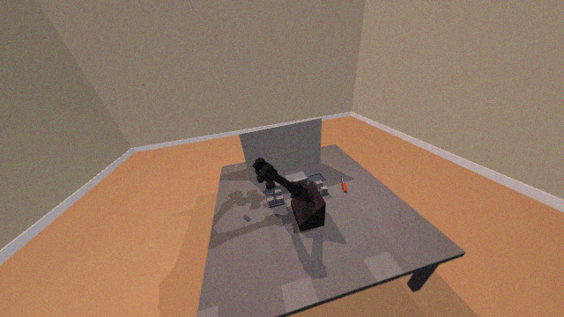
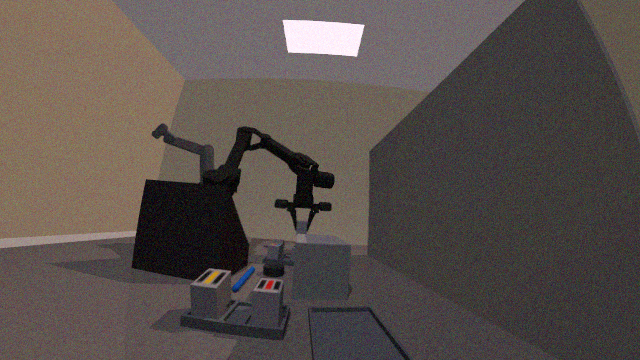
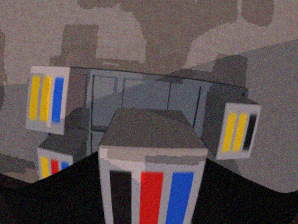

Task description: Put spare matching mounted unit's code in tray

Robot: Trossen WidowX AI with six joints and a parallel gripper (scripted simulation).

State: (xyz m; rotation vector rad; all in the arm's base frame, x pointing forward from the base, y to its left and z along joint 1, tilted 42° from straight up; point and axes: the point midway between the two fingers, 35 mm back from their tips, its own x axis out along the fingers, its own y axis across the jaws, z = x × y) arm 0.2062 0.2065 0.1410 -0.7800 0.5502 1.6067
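Here the hand (image 3: 152,183) clamps a spare (image 3: 152,192) striped black, red, blue

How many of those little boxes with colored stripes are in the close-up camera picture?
4. One with black, red and blue stripes is gripped in the hand. One sits upper left, one lower left, partly hidden, and one at right. More may be hidden.

Four striped spares are showing in the wrist view: one (image 3: 152,196) black-red-blue, one yellow-yellow-blue (image 3: 47,98) (image 3: 53,163), one yellow-red-blue, one (image 3: 237,131) yellow-yellow-black. One tray (image 2: 350,332), one blue pen (image 2: 243,278) and one orange screwdriver (image 1: 344,186) are lying on the worktop (image 1: 374,229).
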